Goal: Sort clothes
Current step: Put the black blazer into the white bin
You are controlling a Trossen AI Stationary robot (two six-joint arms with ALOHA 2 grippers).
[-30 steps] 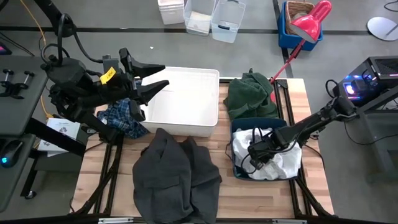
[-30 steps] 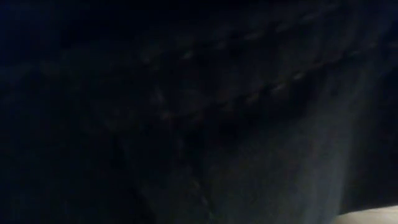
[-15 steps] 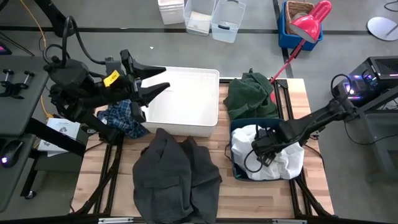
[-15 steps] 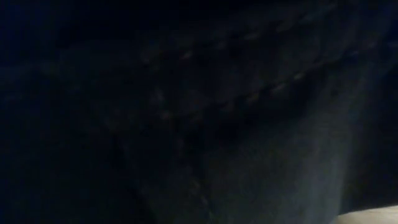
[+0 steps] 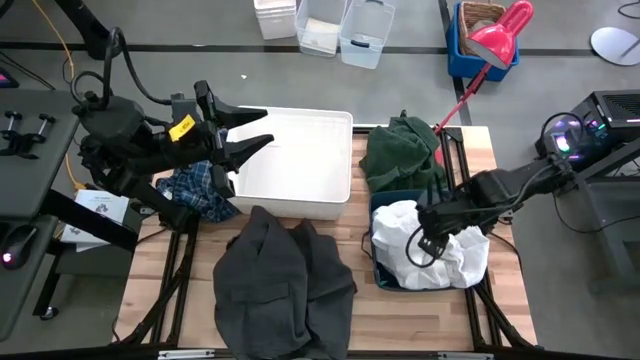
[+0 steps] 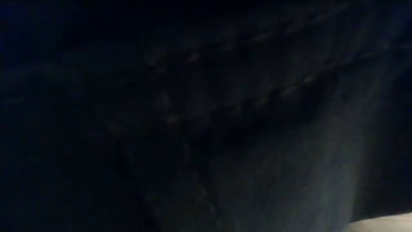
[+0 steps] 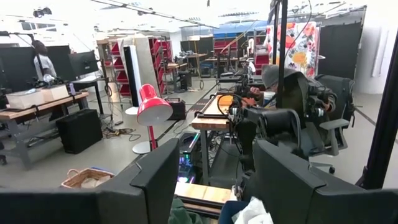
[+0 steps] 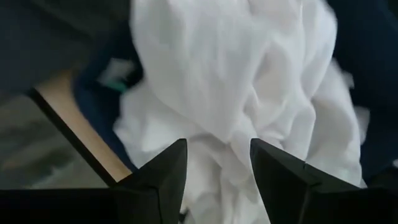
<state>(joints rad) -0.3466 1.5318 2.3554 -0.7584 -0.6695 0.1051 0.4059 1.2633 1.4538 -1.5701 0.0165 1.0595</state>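
Observation:
My right gripper (image 5: 422,240) (image 8: 217,171) is open, just above the thin white garment (image 5: 440,258) (image 8: 249,81), which lies heaped in the navy bin (image 5: 378,272). I see no touch. My left gripper (image 5: 258,128) (image 7: 214,180) is open and empty, held level over the white basket's (image 5: 300,165) left edge. The plaid shirt (image 5: 196,190) lies crumpled on the table under the left arm. The dark grey garment (image 5: 285,285) lies spread at the near middle and fills the low view (image 6: 206,116). The dark green garment (image 5: 402,150) lies bunched behind the bin.
The basket stands at the far middle of the wooden table (image 5: 175,270), the bin at the near right. Beyond the far edge are clear plastic boxes (image 5: 340,30) and a red lamp (image 5: 500,35). A person sits in the room beyond (image 7: 292,87).
My right gripper has risen almost straight up from the white garment. More of the white garment shows now, heaped across most of the bin.

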